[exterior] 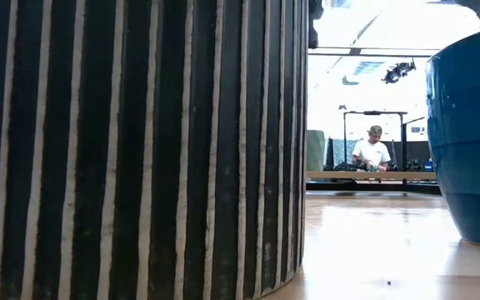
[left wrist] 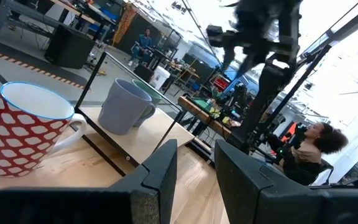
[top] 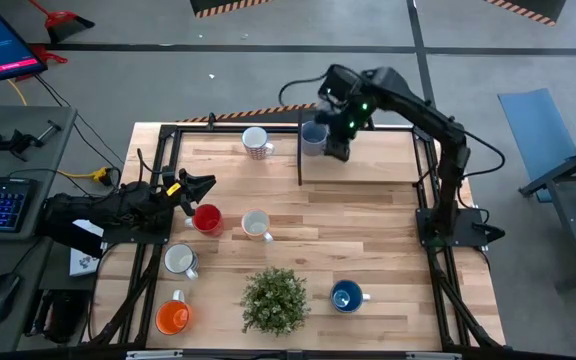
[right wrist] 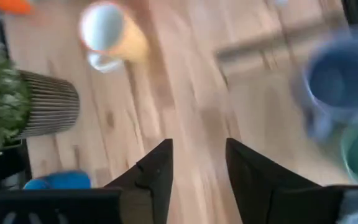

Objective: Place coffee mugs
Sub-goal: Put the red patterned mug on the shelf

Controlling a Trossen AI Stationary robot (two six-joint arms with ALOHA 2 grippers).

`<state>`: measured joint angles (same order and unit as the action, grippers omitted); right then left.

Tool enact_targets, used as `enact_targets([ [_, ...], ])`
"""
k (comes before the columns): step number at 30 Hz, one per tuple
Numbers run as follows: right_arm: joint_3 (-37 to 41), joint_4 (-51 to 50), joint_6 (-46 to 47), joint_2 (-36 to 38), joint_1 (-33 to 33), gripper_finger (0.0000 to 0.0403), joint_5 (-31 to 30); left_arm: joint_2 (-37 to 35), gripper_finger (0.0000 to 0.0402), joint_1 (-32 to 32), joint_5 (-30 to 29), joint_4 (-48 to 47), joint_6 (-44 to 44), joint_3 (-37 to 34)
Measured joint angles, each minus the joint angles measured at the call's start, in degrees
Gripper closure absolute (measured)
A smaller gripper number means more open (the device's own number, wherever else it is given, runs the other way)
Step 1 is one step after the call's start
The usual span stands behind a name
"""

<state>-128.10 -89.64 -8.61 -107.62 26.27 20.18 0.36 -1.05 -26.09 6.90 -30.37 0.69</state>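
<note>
Striped plant pot (exterior: pixel 140 150) fills the low view; our right pincer (top: pixel 337 150) — released — hovers beside the lavender-blue mug (top: pixel 314 137), risking a knock while retreating.

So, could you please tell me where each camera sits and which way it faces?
High view: overhead, straight down; shows both arms, the right end effector over the lavender-blue mug.
Low view: table height, beside the plant pot and blue mug; right arm partly visible.
Left wrist view: past its open end effector to the patterned mug.
Right wrist view: downward past its open end effector.
Both wrist views share the lavender-blue mug.
</note>
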Motion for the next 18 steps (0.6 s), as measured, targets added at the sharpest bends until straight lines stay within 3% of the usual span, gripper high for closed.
enact_targets([
  [3, 2.87, 0.89, -0.16, 3.44, -5.49, 0.0277, 4.04, 0.0, 0.0304, -0.06, -0.01, 0.05, -0.02, 0.0],
  [5, 5.95, -0.65, 1.03, 5.64, -9.76, 0.0277, 3.56, 0.0, 0.0304, -0.1, 0.14, 0.33, -0.2, 0.0],
  [11, 22.54, 3.71, 12.8, 14.32, -21.28, 0.0277, -8.48, 0.0, 0.0304, -0.1, 5.03, 0.44, -5.02, 0.01],
  [14, 33.25, 11.52, 19.56, 19.19, -25.47, 0.0277, -13.0, 0.23, 0.0304, -0.09, 6.5, 4.43, -5.89, 0.02],
  [18, 45.68, 25.41, 26.07, 26.85, -28.31, 0.0277, -14.03, 1.65, 0.0304, 0.26, -1.83, 16.02, 8.92, 4.01],
])
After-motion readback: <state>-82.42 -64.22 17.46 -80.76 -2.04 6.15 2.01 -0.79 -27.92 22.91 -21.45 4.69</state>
